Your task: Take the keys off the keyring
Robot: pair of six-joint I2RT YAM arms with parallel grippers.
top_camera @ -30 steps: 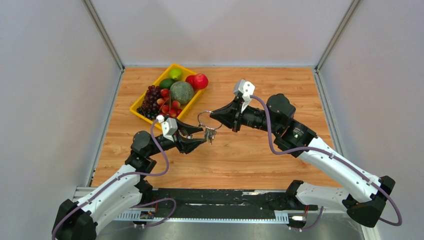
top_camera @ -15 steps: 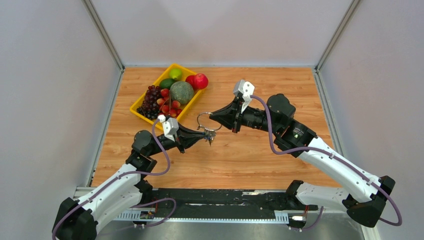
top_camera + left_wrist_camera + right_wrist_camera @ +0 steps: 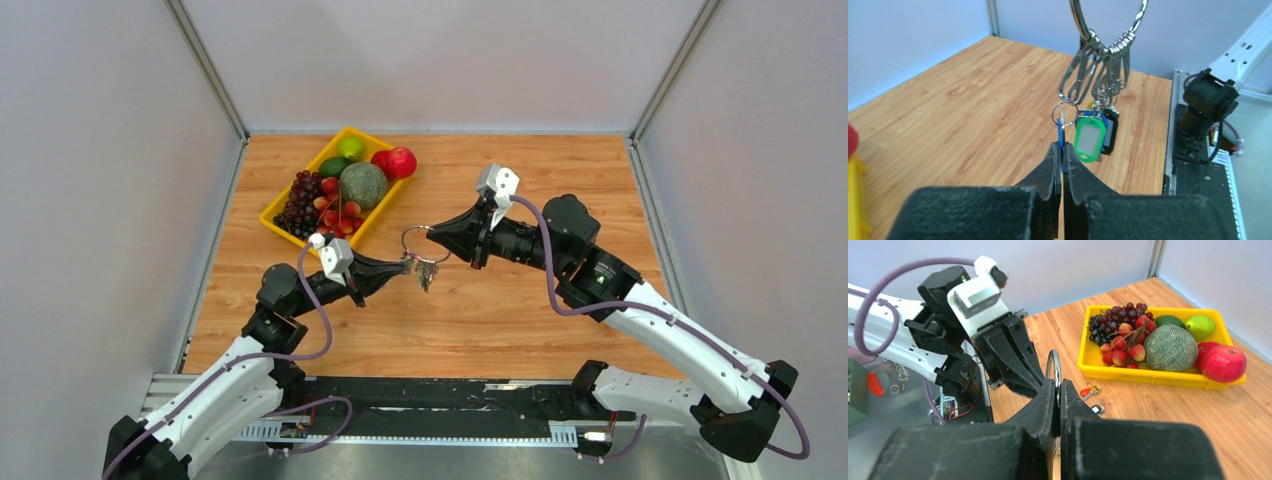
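The keyring [image 3: 422, 239] hangs in the air between both arms above the table's middle. My right gripper [image 3: 436, 236] is shut on its rim; in the right wrist view the ring [image 3: 1053, 364] stands edge-on between the fingers [image 3: 1045, 400]. The keys [image 3: 426, 272] dangle below it on silver clips [image 3: 1083, 80]. My left gripper [image 3: 1062, 150] is shut on a blue tag [image 3: 1060, 134] seen edge-on. Just to its right hang a green tag [image 3: 1089, 138] and a dark tag [image 3: 1112, 131]. The ring's wire [image 3: 1080, 22] runs out of the top of the left wrist view.
A yellow tray [image 3: 1148, 376] of grapes, melon, lime and apples sits at the back left. Two tagged keys, one red [image 3: 1088, 391] and one dark [image 3: 1097, 409], hang from the ring above the wood. Grey walls close in the table on three sides.
The left gripper's jaws came together onto the blue tag. The right gripper and the ring drifted slightly to the right.
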